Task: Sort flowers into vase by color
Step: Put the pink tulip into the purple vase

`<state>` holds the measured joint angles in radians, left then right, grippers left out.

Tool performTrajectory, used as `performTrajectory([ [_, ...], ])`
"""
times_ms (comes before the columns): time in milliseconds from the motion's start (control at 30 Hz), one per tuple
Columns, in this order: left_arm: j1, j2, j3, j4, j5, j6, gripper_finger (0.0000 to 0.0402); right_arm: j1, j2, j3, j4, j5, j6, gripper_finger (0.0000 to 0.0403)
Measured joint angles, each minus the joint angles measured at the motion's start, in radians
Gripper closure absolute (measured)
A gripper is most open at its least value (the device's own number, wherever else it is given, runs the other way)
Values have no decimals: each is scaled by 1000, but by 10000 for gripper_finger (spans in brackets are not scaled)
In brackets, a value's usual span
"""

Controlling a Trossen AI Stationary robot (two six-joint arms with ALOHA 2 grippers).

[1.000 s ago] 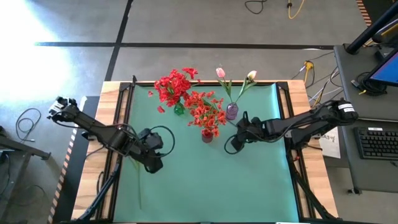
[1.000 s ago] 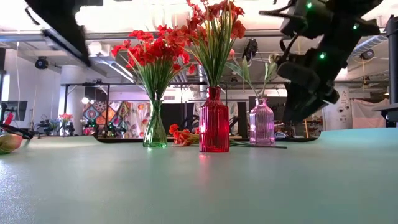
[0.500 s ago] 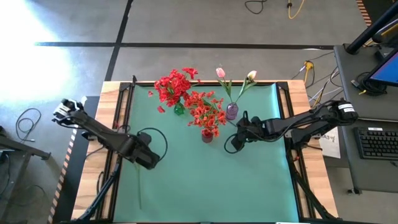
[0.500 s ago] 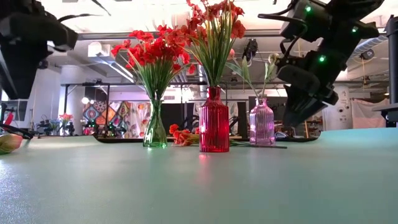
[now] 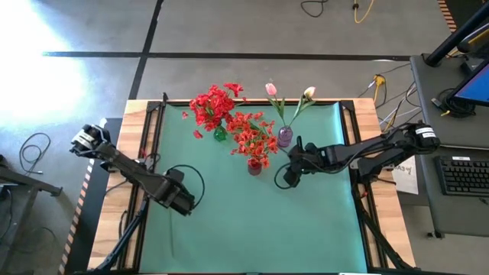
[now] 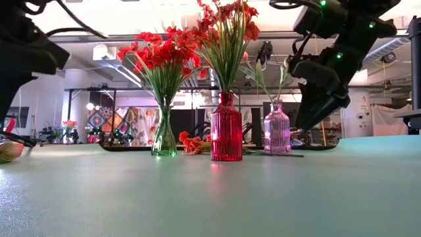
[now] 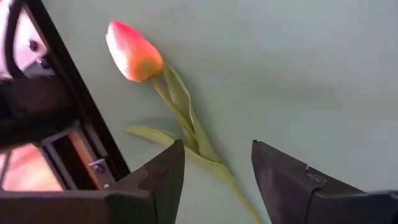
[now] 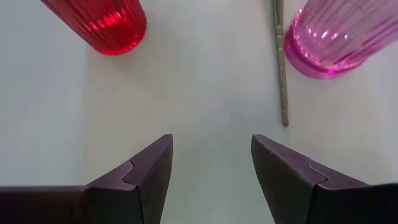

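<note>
Left gripper (image 7: 214, 165) hangs, jaws parted and empty, straddling the thin green stem of a loose pink-orange tulip bud (image 7: 133, 51) lying on the green tabletop (image 5: 252, 221), seemingly lined up for pickup; right gripper (image 8: 211, 163), also released, waits near the ribbed pink glass vase (image 8: 336, 37).

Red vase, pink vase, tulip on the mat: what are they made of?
Red vase and pink vase: likely ribbed tinted glass, translucent, glossy highlights. Tulip: looks artificial, matte fabric or plastic bud, smooth plastic-like stem; can't tell for sure.
</note>
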<state>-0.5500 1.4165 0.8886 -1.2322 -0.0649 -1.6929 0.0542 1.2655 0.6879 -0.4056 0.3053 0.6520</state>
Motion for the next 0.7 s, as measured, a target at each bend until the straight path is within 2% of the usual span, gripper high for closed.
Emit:
performTrajectory([
  [267, -97, 13, -64, 21, 6, -201, 193, 0, 0, 13, 1, 0, -38, 193],
  [700, -98, 18, -162, 202, 28, -255, 198, -1, 0, 13, 1, 0, -48, 193],
])
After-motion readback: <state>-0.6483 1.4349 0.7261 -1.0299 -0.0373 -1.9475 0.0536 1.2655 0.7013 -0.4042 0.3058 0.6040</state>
